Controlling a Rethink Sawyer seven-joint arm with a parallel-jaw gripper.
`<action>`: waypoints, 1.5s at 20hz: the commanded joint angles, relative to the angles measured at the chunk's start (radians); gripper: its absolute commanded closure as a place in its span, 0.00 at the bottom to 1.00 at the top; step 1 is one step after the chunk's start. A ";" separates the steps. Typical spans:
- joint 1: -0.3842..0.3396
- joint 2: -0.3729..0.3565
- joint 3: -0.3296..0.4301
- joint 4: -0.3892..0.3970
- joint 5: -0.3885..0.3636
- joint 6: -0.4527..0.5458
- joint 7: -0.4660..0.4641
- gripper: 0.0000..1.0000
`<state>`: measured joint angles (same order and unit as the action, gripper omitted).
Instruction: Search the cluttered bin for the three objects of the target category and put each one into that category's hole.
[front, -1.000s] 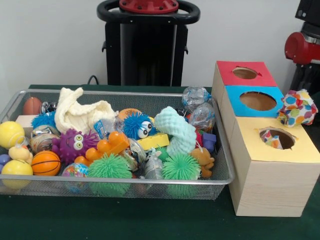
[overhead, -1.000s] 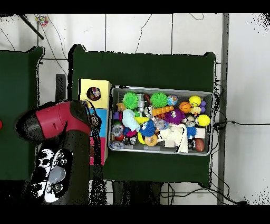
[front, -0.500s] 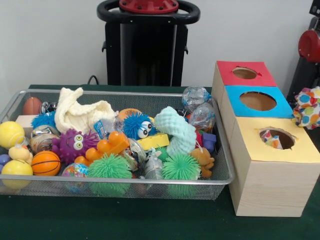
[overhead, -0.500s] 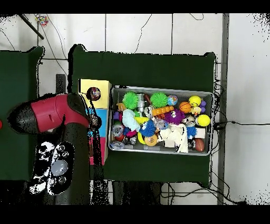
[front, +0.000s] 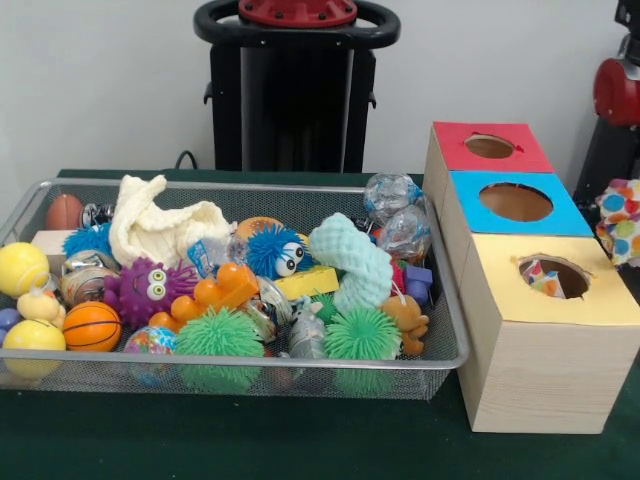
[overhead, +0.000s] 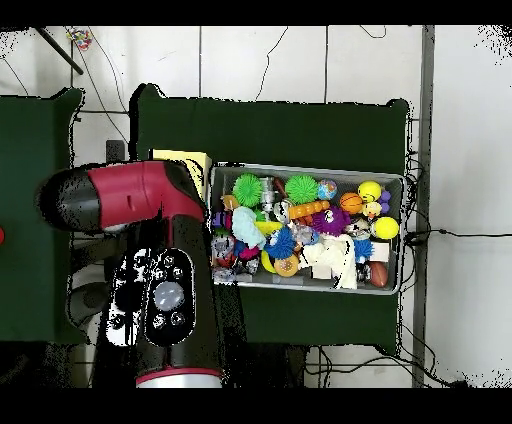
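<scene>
The arm (overhead: 150, 250) had swung back over the boxes in the half-second before this moment; in the overhead view its red and black bulk now covered most of the box row, leaving only a sliver of the yellow box (overhead: 182, 157) showing beside the bin (overhead: 305, 170). From the front, a spotted cloth ball (front: 622, 218) hung at the right edge, just beyond the yellow box (front: 545, 300) and roughly level with its top. A second earlier it had sat further in, and half a second earlier it lay almost as far out as now, so it had drifted outward and was still moving.

The gripper itself could not be made out in either view (the ball presumably hung from it, but that was a guess), so how far it was open could not be told.

Another patterned piece (front: 544, 280) already lay inside the yellow hole (front: 554, 276), which suggested that one of the three was delivered and the ball was the second. The red hole (front: 489, 146) and blue hole (front: 516, 202) looked empty.

The bin was unchanged: green spiky balls (front: 219, 335), a purple fuzzy toy (front: 150, 290), a basketball (front: 91, 326) and a white cloth (front: 160, 228) all lay where they had been. The ball needed to come back over the yellow hole before release; dropped where it hung, it would likely miss the box and land on the worktop (front: 250, 440).
</scene>
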<state>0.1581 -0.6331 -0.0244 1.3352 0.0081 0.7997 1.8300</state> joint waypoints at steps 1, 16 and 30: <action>-0.094 -0.028 0.073 0.088 -0.002 0.129 -0.065 1.00; -0.074 0.080 -0.023 -0.091 -0.155 0.112 0.024 1.00; -0.302 0.016 0.138 0.188 -0.171 -0.201 -0.097 1.00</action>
<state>-0.0112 -0.6145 0.0057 1.3185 -0.1458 0.6997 1.8300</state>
